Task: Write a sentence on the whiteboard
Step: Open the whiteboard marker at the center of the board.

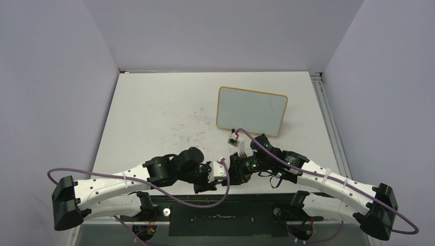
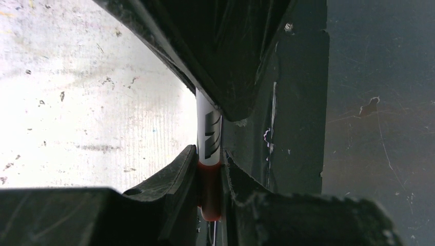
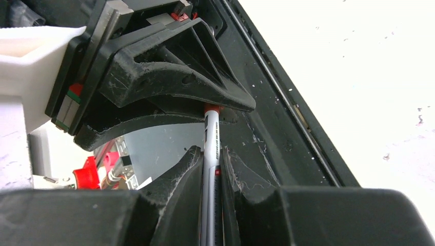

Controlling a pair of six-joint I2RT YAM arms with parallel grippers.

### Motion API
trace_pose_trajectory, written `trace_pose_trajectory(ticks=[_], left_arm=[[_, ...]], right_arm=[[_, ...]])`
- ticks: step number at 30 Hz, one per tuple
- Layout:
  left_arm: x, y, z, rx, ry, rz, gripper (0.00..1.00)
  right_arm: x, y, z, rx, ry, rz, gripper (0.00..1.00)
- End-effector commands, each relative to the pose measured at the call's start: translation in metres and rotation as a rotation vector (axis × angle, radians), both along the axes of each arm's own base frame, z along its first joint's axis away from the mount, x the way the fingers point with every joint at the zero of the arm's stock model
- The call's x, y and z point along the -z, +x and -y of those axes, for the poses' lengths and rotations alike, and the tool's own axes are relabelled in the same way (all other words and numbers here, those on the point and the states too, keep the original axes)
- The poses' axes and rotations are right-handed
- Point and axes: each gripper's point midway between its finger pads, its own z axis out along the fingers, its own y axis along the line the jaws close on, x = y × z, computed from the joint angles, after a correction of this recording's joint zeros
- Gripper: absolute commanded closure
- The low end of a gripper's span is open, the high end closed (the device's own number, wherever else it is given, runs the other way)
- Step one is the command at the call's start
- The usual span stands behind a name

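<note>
Whiteboard [image 1: 246, 107] sits on the table [image 1: 154, 113], right of centre and close to the right arm, with its pale face turned toward the top camera. Its long axis runs left to right, skewed a bit so the right end is slightly nearer the arm bases. There's one faint thin stroke [image 1: 270, 105] on the right half of the face. It's too small to read any lettering from up there.

Both arms meet near the front edge of the table, and they've got one marker [image 2: 209, 136] between them. The left gripper [image 2: 210, 177] is closed tight on the marker's red end [image 2: 210, 192], fingers pressed against both sides. The right gripper [image 3: 211, 174] is clamped the same way around the white-grey barrel, with no gap showing.

The marker's long axis runs straight from one gripper to the other, roughly left to right across the table. The red end points toward the left arm and the barrel toward the right. The two sets of fingertips are just beside each other along it.
</note>
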Motion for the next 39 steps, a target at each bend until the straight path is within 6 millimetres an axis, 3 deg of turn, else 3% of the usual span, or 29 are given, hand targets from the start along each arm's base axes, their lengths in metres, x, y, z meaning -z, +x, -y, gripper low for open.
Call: trace_pose_trajectory(ticks=[1,18,39], left_arm=[[-0.012,0.014,0.005,-0.047,-0.024,0.049,1.0],[-0.009,0.021,0.0,-0.086,-0.012,0.084,1.0],[-0.005,0.026,-0.004,-0.108,0.008,0.099,1.0]], right_arm=[[-0.034,0.007,0.004,-0.01,0.046,0.144,0.95],[-0.053,0.028,0.042,0.008,-0.02,0.236,0.95],[-0.07,0.032,0.055,0.014,-0.079,0.3,0.95]])
